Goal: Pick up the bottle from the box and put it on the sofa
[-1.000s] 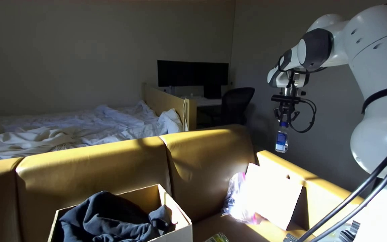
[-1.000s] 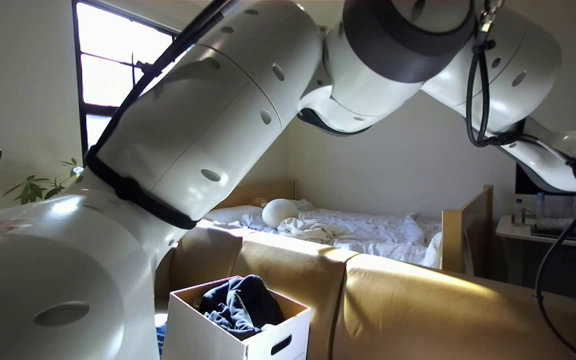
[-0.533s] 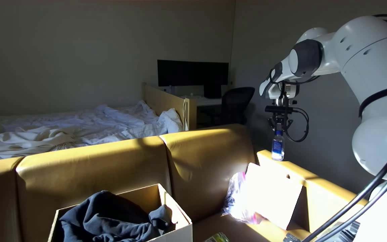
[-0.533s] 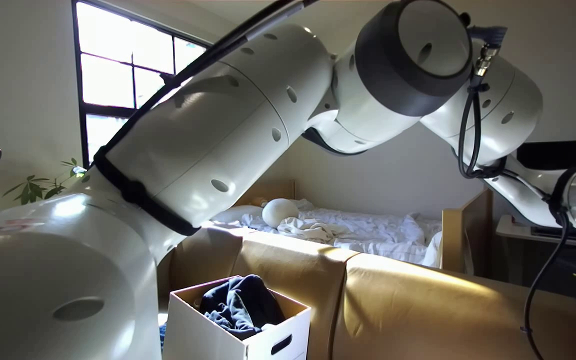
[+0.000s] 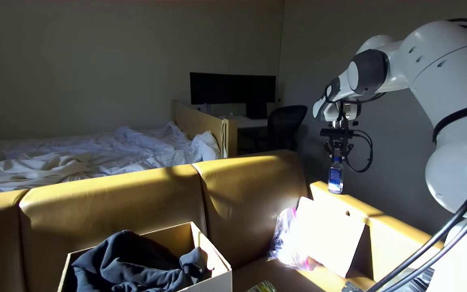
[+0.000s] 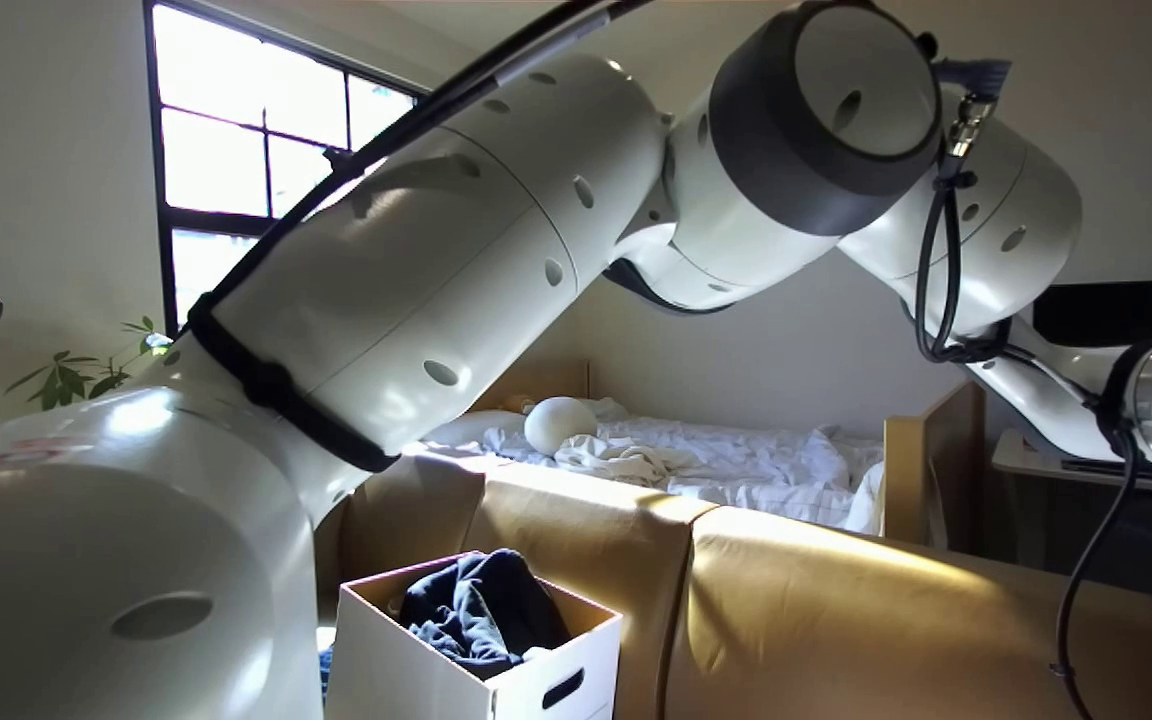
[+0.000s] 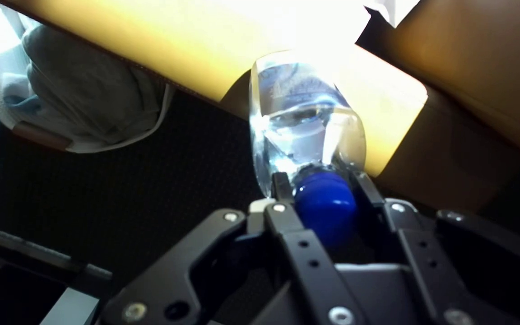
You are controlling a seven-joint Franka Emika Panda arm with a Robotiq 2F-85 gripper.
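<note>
- One bed (image 5: 136,146) is lying behind the sofa (image 5: 253,190), at the left of an exterior view, unchanged.
- The box (image 5: 215,280), with dark cloth (image 5: 128,259) in it, is keeping its place before the sofa's back.
- Next, a clear bag (image 5: 286,243) and a pale panel (image 5: 326,235) are resting by the armrest (image 5: 383,223), also unmoved.
- The bottle (image 5: 335,178) is hanging upright at the armrest's far end, lower and slightly further left than a second ago; whether they are touching, I cannot tell.
- The gripper (image 7: 318,180) is pinching it by the capped neck, jaws narrow around it.
- At the right, the arm (image 5: 440,73) is reaching lower too, and in an exterior view is uncovering more window (image 6: 226,120).
</note>
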